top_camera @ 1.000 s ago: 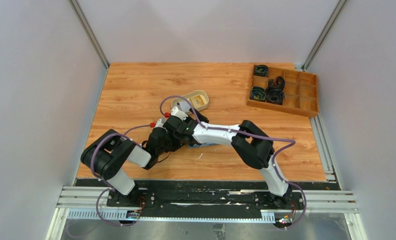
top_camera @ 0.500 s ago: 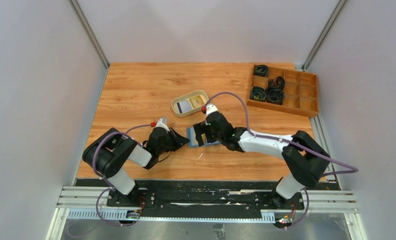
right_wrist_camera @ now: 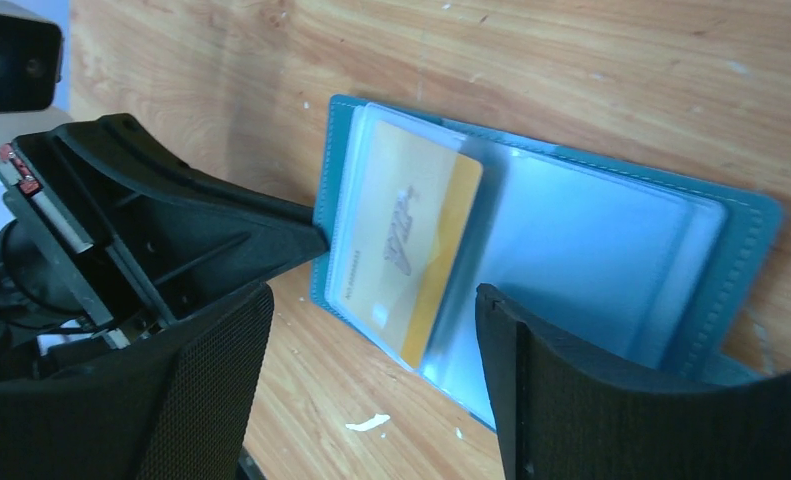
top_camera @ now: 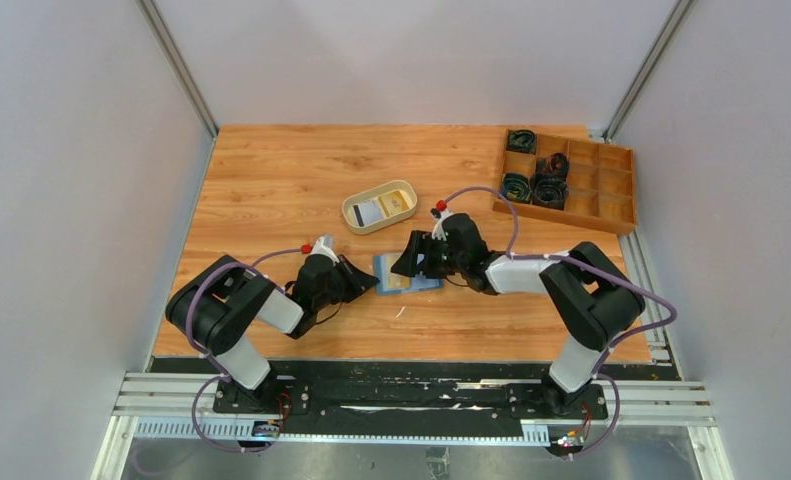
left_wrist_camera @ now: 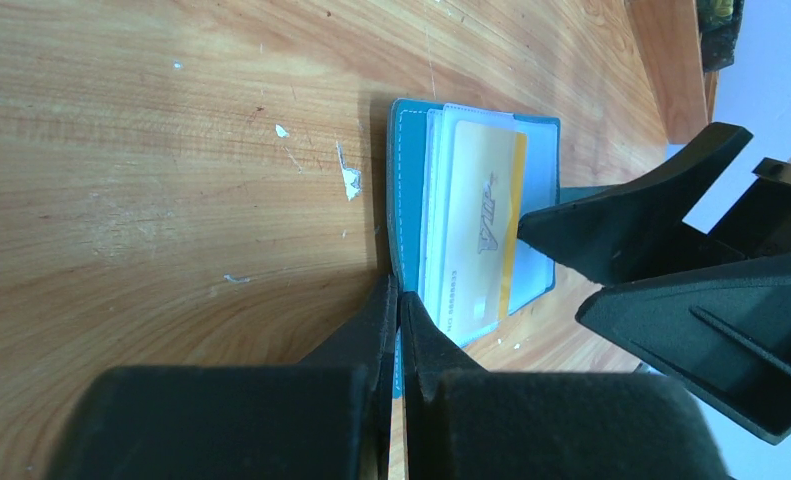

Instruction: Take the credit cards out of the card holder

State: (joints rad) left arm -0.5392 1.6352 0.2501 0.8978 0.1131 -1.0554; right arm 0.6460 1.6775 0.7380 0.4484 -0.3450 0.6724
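Extraction stood half done: pale card (top_camera: 369,212) in cream oval tray (top_camera: 412,199), yellow card (left_wrist_camera: 481,240) left in the blue folding wallet (left_wrist_camera: 396,180) we pinched with left jaws; right jaws gaped.

Table (left_wrist_camera: 171,150) under the right pincer (right_wrist_camera: 366,300) is showing smooth wood grain, scuffed with white flecks. Wallet (left_wrist_camera: 403,180) between its fingers (right_wrist_camera: 571,400) is presenting matt, stitched, leather-like skin, glossy clear plastic sleeves (right_wrist_camera: 591,240) and a smooth plastic card (right_wrist_camera: 411,240). Fingers are showing matt black, woven-textured faces.
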